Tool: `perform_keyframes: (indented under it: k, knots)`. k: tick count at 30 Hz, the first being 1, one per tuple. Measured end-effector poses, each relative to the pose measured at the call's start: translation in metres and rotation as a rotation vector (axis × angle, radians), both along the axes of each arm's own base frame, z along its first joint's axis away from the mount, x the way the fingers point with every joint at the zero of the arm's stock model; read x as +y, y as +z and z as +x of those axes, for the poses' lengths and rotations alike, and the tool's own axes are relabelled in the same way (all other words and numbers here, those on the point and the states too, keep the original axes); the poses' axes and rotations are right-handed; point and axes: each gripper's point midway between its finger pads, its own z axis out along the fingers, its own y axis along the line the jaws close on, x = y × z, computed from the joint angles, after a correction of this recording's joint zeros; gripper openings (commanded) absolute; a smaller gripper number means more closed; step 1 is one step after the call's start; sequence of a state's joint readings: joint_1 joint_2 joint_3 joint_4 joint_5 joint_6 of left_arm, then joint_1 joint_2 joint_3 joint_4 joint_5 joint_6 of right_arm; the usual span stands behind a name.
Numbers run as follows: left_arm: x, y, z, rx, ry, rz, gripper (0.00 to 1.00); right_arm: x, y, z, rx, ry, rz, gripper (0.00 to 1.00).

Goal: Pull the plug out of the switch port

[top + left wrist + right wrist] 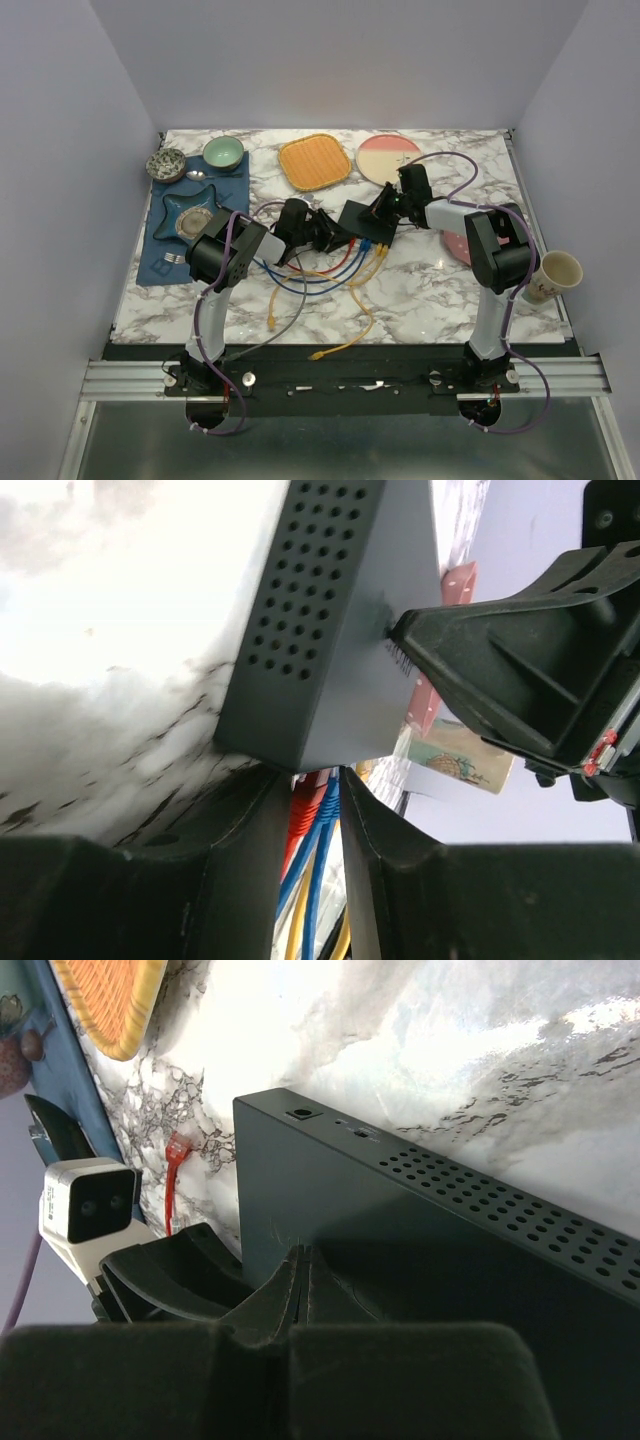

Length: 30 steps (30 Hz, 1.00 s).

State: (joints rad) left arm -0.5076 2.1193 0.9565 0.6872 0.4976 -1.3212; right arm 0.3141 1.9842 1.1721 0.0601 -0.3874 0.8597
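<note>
**Top external.** A flat, matte dark grey rectangular switch (355, 213) is noted near the middle of the white marbled worktop (430, 290), between the two arms. The left gripper (335, 236) is placed at its near-left edge and the right gripper (386, 207) at its right side. Blue, red and yellow network cables (365, 250) are fanned out from the near edge toward the arm bases. A square orange woven mat (314, 162) is seen behind the switch, well apart from it.

**Left wrist.** The perforated side wall of the switch (320, 630) is turned to the camera. The jaws of the left gripper (315, 780) are set on either side of the red and blue cables (318, 830), just below the switch's corner. Whether they are clenched on them cannot be told. The tip of the right gripper (420, 645) is pressed against the switch's broad face.

**Right wrist.** The jaws of the right gripper (300, 1285) are clenched together with nothing between them, and the tips are rested on the switch (420, 1250). A thin red cable (172, 1185) is seen on the worktop beyond the switch's corner, beside a white camera housing (88, 1203).
</note>
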Motion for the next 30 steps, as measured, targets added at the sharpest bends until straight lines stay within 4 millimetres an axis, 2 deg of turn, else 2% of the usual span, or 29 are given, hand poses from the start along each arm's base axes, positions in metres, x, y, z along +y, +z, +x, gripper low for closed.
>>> perform_keyframes:
  k: [9, 17, 30]
  knots:
    - [0.0012, -0.0010, -0.0015, -0.006, -0.006, 0.001, 0.41, 0.0001, -0.0008, 0.0002, 0.001, 0.000, 0.000, 0.01]
    - [0.0013, -0.0022, 0.0005, 0.030, 0.006, 0.014, 0.36, 0.0001, -0.0006, 0.0003, 0.001, 0.000, 0.000, 0.01]
    - [0.0097, -0.0022, 0.0049, 0.106, 0.116, 0.074, 0.43, 0.0004, -0.0007, 0.0004, 0.003, -0.002, 0.003, 0.01]
